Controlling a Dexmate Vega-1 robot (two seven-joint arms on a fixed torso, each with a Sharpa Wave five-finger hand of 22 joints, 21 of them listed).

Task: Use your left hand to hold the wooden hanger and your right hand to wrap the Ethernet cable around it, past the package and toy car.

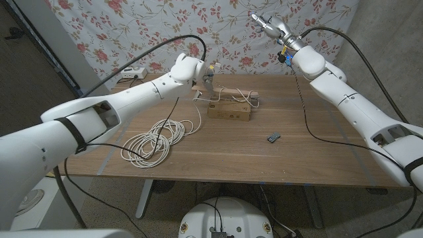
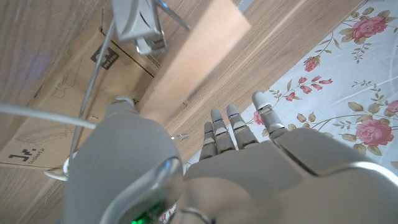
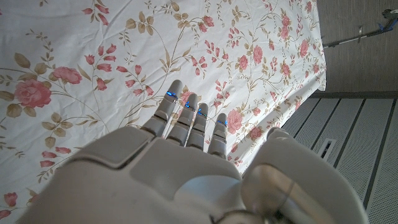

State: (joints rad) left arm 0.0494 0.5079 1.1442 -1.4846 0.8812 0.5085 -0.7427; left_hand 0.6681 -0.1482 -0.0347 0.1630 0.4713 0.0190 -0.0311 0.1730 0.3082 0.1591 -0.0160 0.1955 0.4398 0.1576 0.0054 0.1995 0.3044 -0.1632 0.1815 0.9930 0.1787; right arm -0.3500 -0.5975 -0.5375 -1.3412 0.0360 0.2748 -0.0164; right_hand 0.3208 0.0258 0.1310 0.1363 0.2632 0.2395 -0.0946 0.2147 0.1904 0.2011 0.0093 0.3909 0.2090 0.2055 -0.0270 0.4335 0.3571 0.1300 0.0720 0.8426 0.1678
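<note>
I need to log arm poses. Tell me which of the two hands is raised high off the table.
The right hand: it is lifted against the floral backdrop, fingers apart, holding nothing. The left hand is low at the wooden hanger above the package.

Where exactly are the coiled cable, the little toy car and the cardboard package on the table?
Ethernet cable (image 1: 151, 142), head view: on the coiled loops lying on the table.
Toy car (image 1: 273, 137), head view: on the middle of its small dark body.
Package (image 1: 229, 112), head view: on its front cardboard face.

What I count on my table

One hanger (image 1: 231, 97), one cable (image 1: 155, 137), one package (image 1: 230, 110), one toy car (image 1: 273, 137), one white box (image 1: 132, 74).
</note>
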